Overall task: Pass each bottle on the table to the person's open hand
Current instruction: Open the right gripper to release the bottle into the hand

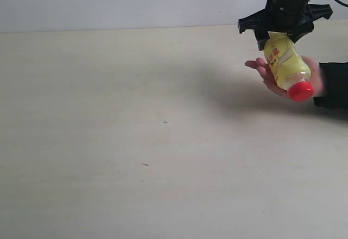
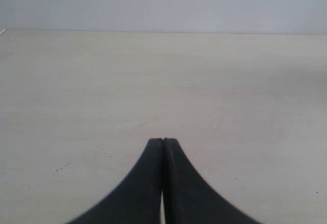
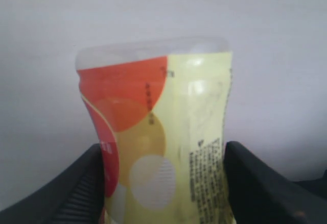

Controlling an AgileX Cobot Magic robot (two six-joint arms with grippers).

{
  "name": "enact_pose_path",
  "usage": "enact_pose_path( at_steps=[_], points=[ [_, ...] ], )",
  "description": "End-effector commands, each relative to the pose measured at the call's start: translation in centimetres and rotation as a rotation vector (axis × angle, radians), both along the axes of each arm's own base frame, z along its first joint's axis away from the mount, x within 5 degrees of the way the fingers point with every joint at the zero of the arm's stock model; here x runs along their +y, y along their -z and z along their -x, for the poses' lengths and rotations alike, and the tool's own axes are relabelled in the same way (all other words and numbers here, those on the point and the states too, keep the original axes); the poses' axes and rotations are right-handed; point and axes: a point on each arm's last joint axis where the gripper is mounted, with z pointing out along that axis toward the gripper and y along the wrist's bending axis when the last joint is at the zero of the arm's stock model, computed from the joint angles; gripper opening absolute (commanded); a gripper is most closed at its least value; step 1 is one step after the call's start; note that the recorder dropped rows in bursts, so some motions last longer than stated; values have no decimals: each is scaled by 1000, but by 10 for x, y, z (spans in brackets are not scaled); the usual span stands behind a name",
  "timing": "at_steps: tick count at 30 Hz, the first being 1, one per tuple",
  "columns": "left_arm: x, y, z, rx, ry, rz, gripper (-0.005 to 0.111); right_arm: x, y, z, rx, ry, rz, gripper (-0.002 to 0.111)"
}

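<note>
So, the table (image 1: 136, 152) is one big pale spread, and no other bottle shows on it in any view (might mean this one's the last, can't swear to it). The right pincer (image 1: 281, 32) hangs over the far right side, clamped on the base end of the yellow bottle (image 1: 285, 62). The left pincer (image 2: 163, 150) is closed on nothing, high over bare table. The person's open hand (image 1: 262, 68) waits palm-up right under and behind the bottle; whether they touch, I can't tell. The bottle tilts down, red cap (image 1: 300, 91) lowest. Looks like the handover step to me. Next move calls for settling the bottle into the palm, then spreading the jaws and lifting off without dragging it.
</note>
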Motion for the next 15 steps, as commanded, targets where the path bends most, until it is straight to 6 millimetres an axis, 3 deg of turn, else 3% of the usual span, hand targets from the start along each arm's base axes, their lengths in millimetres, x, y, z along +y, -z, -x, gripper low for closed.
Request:
enact_pose_path(
  at_steps=[1,15],
  points=[
    [0,-1,0,-13,-1,12,0,-2,-3,-1,-12,5,4,23],
    [0,-1,0,-13,-1,12,0,-2,-3,-1,-14,4,3,62]
  ],
)
